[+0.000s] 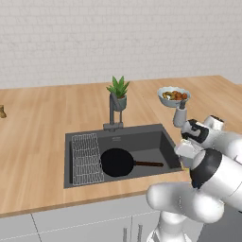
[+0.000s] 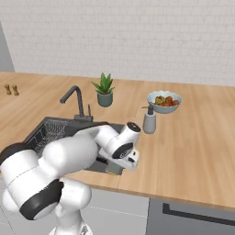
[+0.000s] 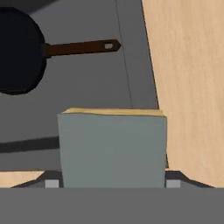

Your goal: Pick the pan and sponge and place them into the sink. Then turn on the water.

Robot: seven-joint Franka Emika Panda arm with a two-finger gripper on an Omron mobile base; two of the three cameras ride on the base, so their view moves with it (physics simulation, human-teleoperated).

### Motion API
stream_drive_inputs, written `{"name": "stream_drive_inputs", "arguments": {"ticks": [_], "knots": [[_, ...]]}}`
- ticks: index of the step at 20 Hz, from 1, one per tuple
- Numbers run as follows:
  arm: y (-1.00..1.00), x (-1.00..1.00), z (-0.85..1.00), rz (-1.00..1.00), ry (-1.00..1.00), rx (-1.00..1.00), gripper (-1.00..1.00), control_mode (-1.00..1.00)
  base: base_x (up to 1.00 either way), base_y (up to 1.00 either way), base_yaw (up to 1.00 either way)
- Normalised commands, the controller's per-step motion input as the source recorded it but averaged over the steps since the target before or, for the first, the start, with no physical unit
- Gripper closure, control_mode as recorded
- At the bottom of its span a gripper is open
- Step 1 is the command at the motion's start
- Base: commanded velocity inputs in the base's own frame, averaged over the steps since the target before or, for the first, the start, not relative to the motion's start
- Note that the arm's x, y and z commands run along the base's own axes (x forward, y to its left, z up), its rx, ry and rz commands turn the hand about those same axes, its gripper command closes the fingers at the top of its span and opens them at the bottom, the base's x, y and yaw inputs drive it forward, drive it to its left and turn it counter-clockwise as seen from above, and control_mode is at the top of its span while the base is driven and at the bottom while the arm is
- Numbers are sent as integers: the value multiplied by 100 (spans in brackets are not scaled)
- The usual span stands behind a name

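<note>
inside the sink (image 1: 156, 137) lies the pan (image 1: 117, 162); gripper (image 3: 112, 183) holds sponge (image 3: 113, 148).

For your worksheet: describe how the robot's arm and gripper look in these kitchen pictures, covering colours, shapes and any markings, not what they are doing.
The arm is built of fat, rounded, glossy white segments with black bands and caps at the joints. The wrist ends in a round white cap with a dark rim, seen in the right base view. The gripper shows two small dark grey finger tips with pale square pads. I can make out no cables, lettering or logos.
</note>
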Motion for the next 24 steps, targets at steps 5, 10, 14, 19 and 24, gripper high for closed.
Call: {"name": "stream_drive_inputs", "arguments": {"ticks": [5,10,14,19,24], "knots": [[93,21,71,-23,-14,3,100,-100,0,0,0],[87,40,59,-14,0,6,100,-100,0,0,0],[62,71,1,-6,0,10,100,-100,0,0,0],[23,76,0,0,0,17,100,-100,0,0,0],[7,76,0,0,11,17,100,-100,0,0,0]]}}
